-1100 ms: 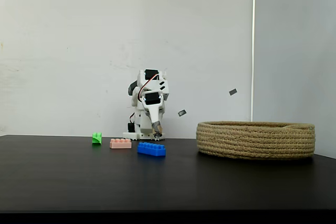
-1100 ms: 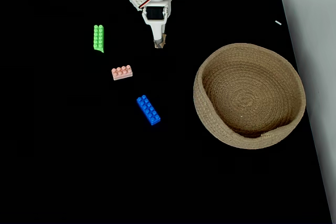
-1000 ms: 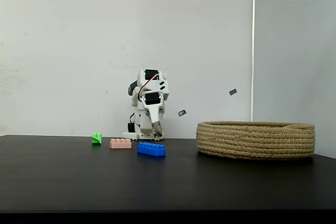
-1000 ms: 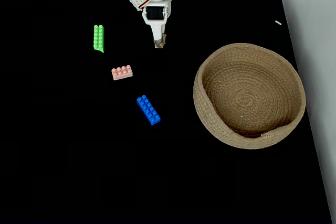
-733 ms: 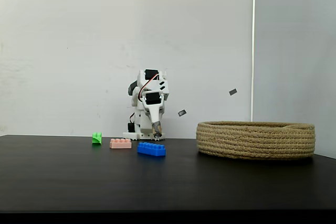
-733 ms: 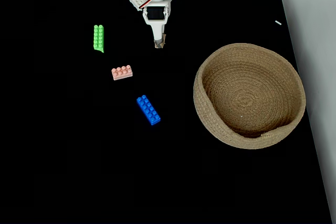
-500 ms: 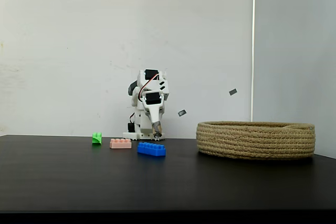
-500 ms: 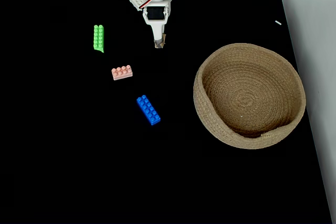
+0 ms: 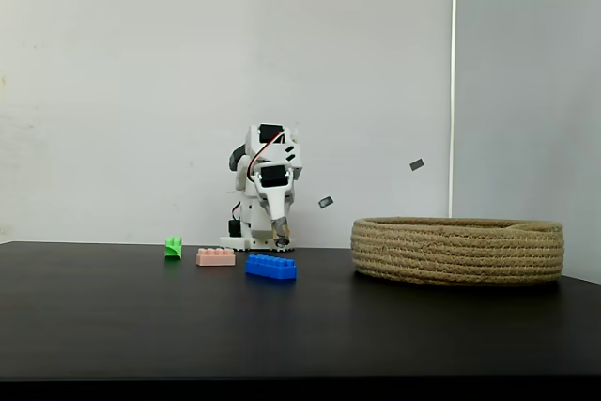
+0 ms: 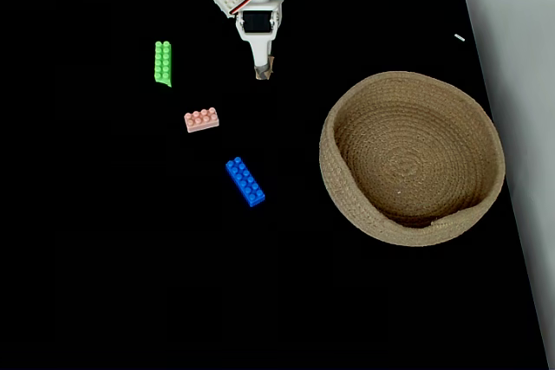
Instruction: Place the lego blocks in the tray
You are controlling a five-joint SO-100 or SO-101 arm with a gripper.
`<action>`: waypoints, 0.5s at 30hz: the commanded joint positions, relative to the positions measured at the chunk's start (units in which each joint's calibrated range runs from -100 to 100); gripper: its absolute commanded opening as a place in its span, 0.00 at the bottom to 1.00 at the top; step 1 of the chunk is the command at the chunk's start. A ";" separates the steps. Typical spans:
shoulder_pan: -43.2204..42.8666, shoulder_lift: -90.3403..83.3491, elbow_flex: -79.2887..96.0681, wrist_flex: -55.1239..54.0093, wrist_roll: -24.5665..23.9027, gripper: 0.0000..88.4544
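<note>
Surface: black table [image 10: 130, 283], your bricks spread apart for single picks.
Bricks: green [image 10: 162, 61], pink [image 10: 201, 119], blue [image 10: 245, 181].
Tray [image 10: 347, 205]: empty, awaiting them.
Gripper [image 10: 263, 73]: tucked near base, narrow, holding nothing.

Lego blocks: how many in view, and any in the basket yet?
3, all on the black table, none in the basket. In the top-down fixed view: green block far left, pink block below it, blue block nearest the basket. Nothing appears hidden.

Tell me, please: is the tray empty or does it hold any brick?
Empty. From above, the tray shows only bare rope inside; the green, pink and blue bricks lie on the table.
</note>
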 commanded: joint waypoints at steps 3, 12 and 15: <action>-0.10 -0.58 -0.27 -0.08 0.05 0.00; -0.02 -0.58 -0.27 -0.08 0.15 0.00; 0.15 -0.58 -0.27 -0.08 0.00 0.00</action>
